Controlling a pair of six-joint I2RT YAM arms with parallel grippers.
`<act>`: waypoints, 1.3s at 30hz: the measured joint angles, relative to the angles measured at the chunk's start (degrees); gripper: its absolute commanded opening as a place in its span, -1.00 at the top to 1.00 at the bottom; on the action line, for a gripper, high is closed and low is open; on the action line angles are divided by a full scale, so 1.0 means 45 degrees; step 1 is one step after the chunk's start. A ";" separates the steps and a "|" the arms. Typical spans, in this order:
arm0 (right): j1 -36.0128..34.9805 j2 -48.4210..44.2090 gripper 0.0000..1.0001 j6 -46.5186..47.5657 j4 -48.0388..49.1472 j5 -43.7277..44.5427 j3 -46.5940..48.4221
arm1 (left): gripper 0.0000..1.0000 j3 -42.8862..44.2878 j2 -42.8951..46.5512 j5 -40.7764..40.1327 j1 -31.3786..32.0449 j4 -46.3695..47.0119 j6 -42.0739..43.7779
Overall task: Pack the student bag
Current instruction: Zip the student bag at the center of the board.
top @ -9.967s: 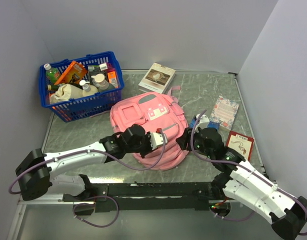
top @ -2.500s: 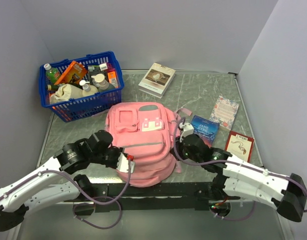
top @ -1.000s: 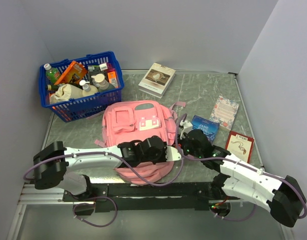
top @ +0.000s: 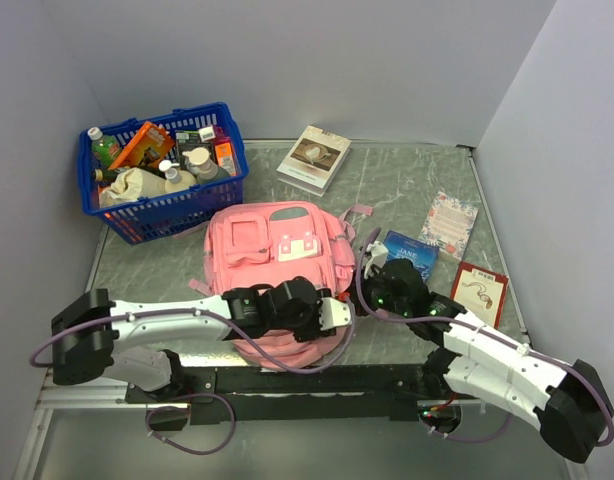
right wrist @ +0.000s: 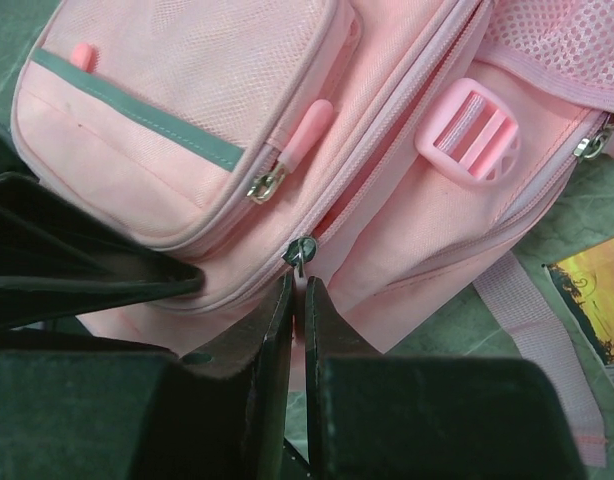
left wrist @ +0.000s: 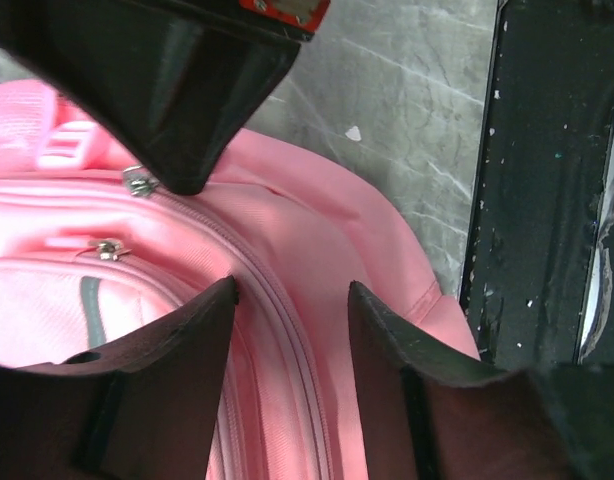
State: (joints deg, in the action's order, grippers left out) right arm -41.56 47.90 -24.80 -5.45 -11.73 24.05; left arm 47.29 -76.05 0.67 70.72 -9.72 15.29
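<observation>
The student bag is a soft pink backpack lying flat mid-table, front pockets up. My left gripper hovers at the bag's near right corner. In the left wrist view it is open, its fingers straddling the main zip seam on the pink fabric, holding nothing. My right gripper reaches in from the right. In the right wrist view it is shut on the metal zipper pull of the bag's main compartment. The left fingers show dark beside it.
A blue basket full of bottles and packets stands at the back left. A white book lies behind the bag. A floral card, a blue book and a red booklet lie at the right. A black rail runs along the near edge.
My left gripper has opened and let go of the bag's fabric, shifting slightly nearer. The right gripper stays shut on the zipper pull.
</observation>
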 measured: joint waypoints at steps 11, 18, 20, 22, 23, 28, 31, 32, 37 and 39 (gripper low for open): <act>0.0073 -0.0437 0.89 0.0053 -0.0403 -0.0053 -0.0044 | 0.98 0.0165 -0.0952 -0.0889 0.0117 0.0384 0.0058; 0.0078 -0.0296 0.91 0.0146 -0.0398 -0.0010 -0.0044 | 0.98 0.0199 -0.0792 -0.1248 0.0204 0.0219 0.0165; 0.0073 -0.0155 0.92 0.0155 -0.0427 0.0005 -0.0010 | 0.98 0.0277 -0.0607 -0.1263 0.0199 -0.0068 0.0253; 0.0068 -0.0024 0.93 0.0204 -0.0442 0.0029 0.0034 | 0.98 0.0452 -0.0408 -0.1219 0.0194 -0.0510 0.0306; 0.0068 0.0049 0.94 0.0233 -0.0457 0.0063 0.0068 | 0.98 0.0568 -0.0267 -0.1156 0.0180 -0.0811 0.0335; 0.0053 0.0840 0.95 0.0510 -0.0442 0.0126 0.0704 | 0.98 0.0792 0.0636 -0.0510 0.0039 -0.2205 0.0656; 0.0160 0.1506 0.95 0.0685 -0.0267 0.0121 0.1141 | 0.98 0.0792 0.1073 -0.0160 0.0024 -0.2837 0.0899; 0.0223 0.1768 0.95 0.0733 -0.0170 0.0117 0.1268 | 0.98 0.0792 0.1229 -0.0058 0.0005 -0.3026 0.0976; 0.0661 0.2977 0.96 0.0986 0.0350 0.0175 0.1807 | 0.98 0.0792 0.1729 0.0282 -0.0058 -0.3609 0.1248; 0.0806 0.3405 0.96 0.1098 0.0481 0.0301 0.2045 | 0.98 0.0787 0.1802 0.0335 -0.0058 -0.3691 0.1336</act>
State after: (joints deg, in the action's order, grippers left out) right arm -37.93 63.22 -19.86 -3.29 -10.37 33.26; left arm 50.83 -67.94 2.17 70.46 -26.33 21.30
